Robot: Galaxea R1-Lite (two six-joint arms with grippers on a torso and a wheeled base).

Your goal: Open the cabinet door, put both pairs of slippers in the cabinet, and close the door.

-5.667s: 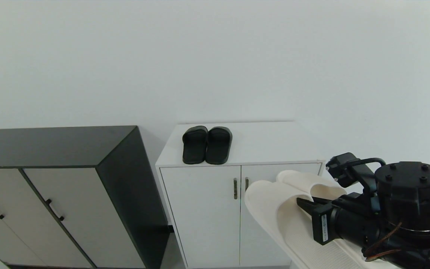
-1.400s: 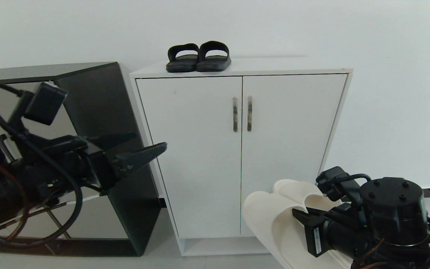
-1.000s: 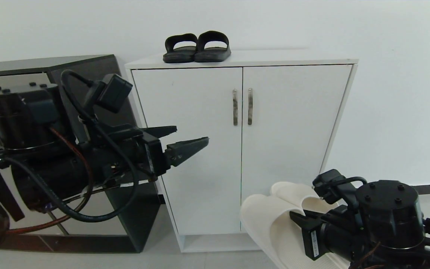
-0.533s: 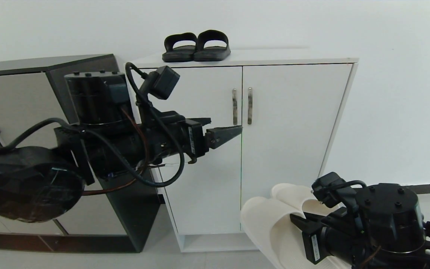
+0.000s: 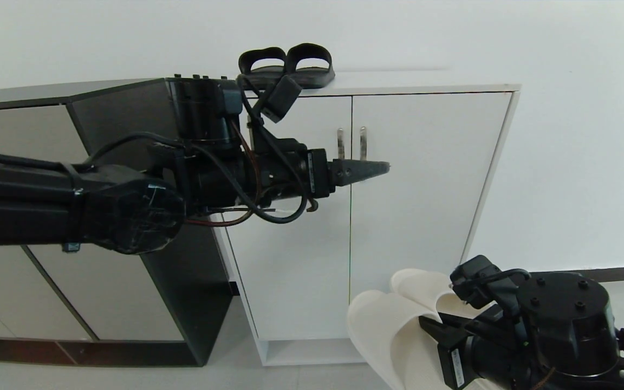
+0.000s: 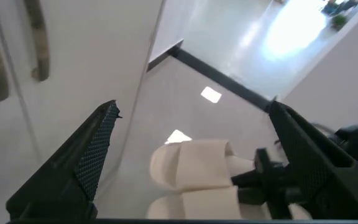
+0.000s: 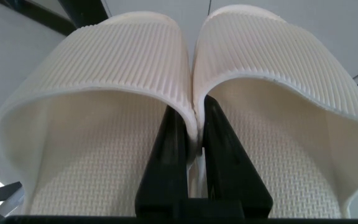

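Near the white cabinet (image 5: 426,162) seam, the spread left gripper (image 5: 379,166) should be centred over one door handle (image 5: 363,142), cream slippers (image 5: 393,319) being pinched by the right gripper (image 7: 196,134)

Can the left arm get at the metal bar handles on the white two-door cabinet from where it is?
Probably yes: the left gripper is open, its fingers level with the vertical metal bar handles of the white two-door cabinet, with nothing between them.

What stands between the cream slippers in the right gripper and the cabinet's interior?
Both cabinet doors are shut ahead of the cream slippers. The left gripper is open near the handles, gripping neither.
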